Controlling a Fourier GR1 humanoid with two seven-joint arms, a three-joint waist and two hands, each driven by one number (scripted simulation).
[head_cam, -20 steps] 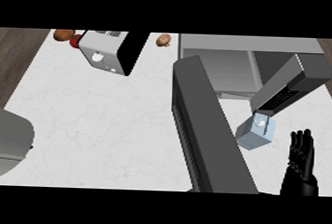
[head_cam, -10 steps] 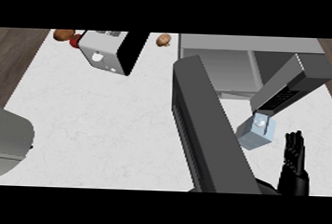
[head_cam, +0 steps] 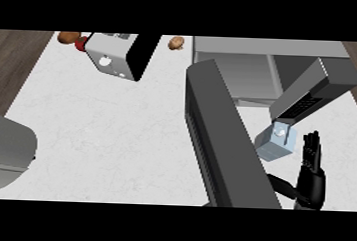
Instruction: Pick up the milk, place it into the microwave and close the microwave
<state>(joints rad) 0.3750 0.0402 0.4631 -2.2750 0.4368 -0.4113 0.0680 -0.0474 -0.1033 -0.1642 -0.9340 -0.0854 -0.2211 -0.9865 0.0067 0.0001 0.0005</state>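
Counter (head_cam: 122,135): milk (head_cam: 277,142) just beside right hand (head_cam: 311,169).

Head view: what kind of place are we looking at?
Most likely a kitchen counter. A white marbled countertop carries a microwave with its door swung open, a toaster stands at the back, and a milk carton sits beside the right hand.

The counter (head_cam: 114,140) is white with faint grey marbling, edged at the upper left of the frame by dark brown wood-grain floor (head_cam: 14,61). The milk (head_cam: 277,142) is a pale blue carton with a white cap, beside the black hand (head_cam: 311,172), while the microwave (head_cam: 287,71) is grey with a dark charcoal door (head_cam: 221,139). At the top, the toaster (head_cam: 119,54) is silver and black, flanked by 2 brown rounded items (head_cam: 176,42).
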